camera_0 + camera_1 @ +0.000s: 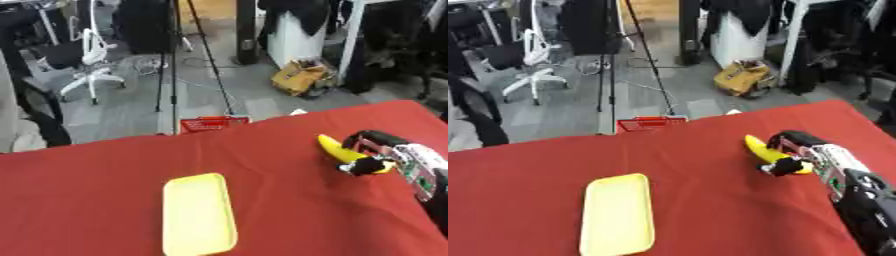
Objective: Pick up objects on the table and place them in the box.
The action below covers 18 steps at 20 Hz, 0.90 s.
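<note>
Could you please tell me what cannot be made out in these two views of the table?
- Lower half of the curved yellow banana: covered by the robot's right hand in both views.
- Whether the banana is lifted off the red tablecloth: blurred, cannot tell.
- Left hand: in neither view.
- Red wire basket beyond the table: lower part hidden by the table's far edge.
- Flat yellow rectangular tray: rim depth too blurred.

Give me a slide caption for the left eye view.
Right hand closes on a banana beside a yellow tray.
</note>
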Each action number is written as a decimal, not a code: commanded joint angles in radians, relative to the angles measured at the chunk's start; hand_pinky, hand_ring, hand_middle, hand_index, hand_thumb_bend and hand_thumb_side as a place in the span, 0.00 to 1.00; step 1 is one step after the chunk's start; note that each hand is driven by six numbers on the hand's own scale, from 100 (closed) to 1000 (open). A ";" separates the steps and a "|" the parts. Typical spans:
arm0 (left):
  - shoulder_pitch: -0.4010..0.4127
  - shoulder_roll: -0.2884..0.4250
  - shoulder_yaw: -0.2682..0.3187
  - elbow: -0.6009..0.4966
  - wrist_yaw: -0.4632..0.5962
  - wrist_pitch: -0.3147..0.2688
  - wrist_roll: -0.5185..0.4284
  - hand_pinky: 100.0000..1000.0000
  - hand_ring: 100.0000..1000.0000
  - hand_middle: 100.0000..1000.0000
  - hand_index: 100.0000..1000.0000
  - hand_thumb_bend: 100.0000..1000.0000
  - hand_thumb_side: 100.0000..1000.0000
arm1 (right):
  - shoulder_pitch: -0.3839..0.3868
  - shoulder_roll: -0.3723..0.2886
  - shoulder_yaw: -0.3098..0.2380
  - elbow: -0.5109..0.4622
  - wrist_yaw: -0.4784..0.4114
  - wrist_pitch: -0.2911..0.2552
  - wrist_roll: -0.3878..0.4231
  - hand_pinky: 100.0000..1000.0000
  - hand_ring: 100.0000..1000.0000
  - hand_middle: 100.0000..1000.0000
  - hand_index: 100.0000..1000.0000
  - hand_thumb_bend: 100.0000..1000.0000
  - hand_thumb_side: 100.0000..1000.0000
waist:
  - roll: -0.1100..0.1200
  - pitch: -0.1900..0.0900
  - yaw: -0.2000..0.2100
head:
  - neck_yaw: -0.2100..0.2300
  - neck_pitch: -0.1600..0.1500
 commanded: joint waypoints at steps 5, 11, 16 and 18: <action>-0.017 0.010 0.001 -0.021 -0.001 0.000 -0.003 0.62 0.75 0.78 0.83 0.80 0.92 | -0.008 0.003 -0.002 -0.002 0.080 0.008 0.021 0.61 0.66 0.72 0.80 0.40 0.43 | 0.008 0.000 0.002 | -0.004 -0.013; -0.016 0.011 0.003 -0.021 -0.001 0.000 -0.002 0.62 0.76 0.78 0.83 0.80 0.92 | -0.015 -0.004 -0.016 -0.004 0.075 0.022 -0.012 0.61 0.67 0.72 0.80 0.40 0.44 | 0.009 0.001 0.003 | -0.003 -0.016; -0.015 0.014 0.005 -0.021 -0.002 0.000 0.000 0.62 0.76 0.78 0.83 0.80 0.92 | -0.034 -0.040 -0.026 -0.059 0.056 0.045 -0.067 0.62 0.68 0.72 0.80 0.39 0.46 | 0.005 0.000 0.001 | -0.005 -0.010; -0.015 0.012 0.003 -0.021 -0.002 -0.001 -0.001 0.62 0.76 0.78 0.83 0.80 0.92 | -0.034 -0.045 -0.027 -0.062 0.054 0.054 -0.067 0.63 0.68 0.72 0.80 0.40 0.46 | 0.003 0.001 -0.002 | -0.004 -0.010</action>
